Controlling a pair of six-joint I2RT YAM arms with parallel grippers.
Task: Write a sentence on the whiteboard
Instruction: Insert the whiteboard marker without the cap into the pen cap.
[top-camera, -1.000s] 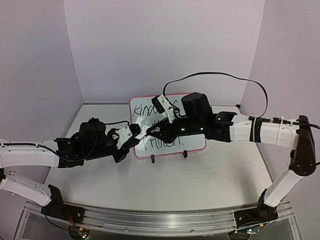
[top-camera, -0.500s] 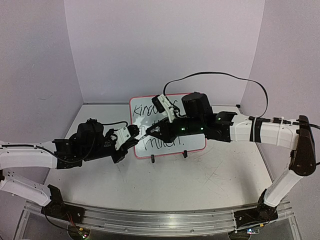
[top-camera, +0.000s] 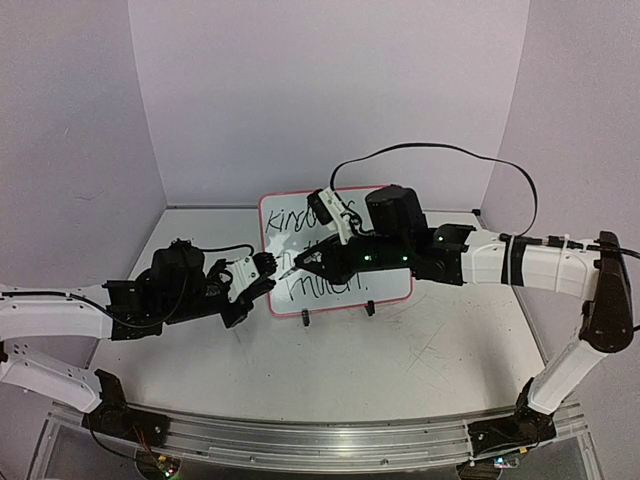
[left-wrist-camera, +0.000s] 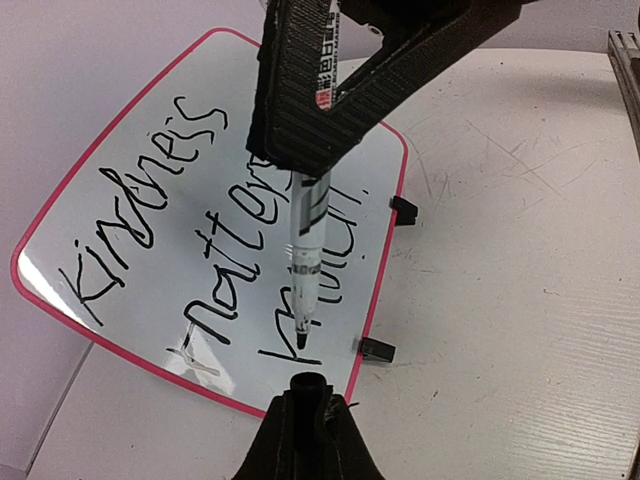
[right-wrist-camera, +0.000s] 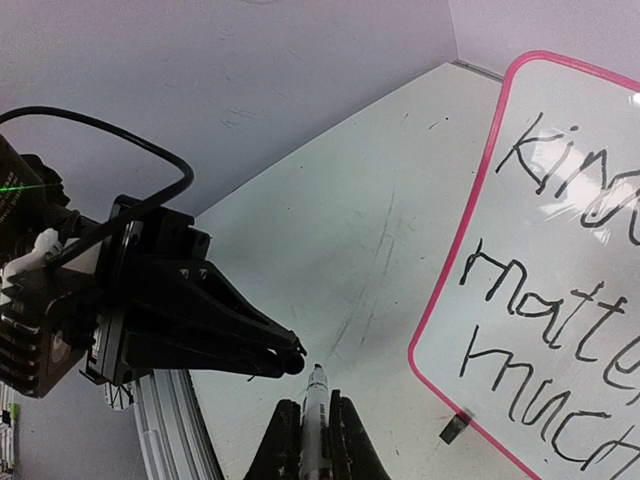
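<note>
The whiteboard (top-camera: 392, 291) stands tilted on two black clip feet at the table's middle back. The sentence (left-wrist-camera: 150, 190) in black marker reads "Kindness matters much" in three lines. My right gripper (top-camera: 306, 266) hangs in front of the board, shut on a white marker (left-wrist-camera: 308, 235) whose black tip points away from the board toward my left gripper. My left gripper (top-camera: 265, 266) is shut on a small black marker cap (left-wrist-camera: 308, 386), its open end facing the tip with a short gap between them. In the right wrist view, the marker (right-wrist-camera: 317, 388) nearly meets the cap (right-wrist-camera: 292, 365).
The board's two black clip feet (left-wrist-camera: 376, 350) rest on the scratched grey tabletop (top-camera: 400, 350). A black cable (top-camera: 440, 150) arcs above the right arm. Purple walls close in the back and sides. An aluminium rail (top-camera: 320, 445) runs along the near edge.
My left gripper has drawn back slightly to the left with the cap, opening a small gap to the marker tip. The right arm has barely shifted.
</note>
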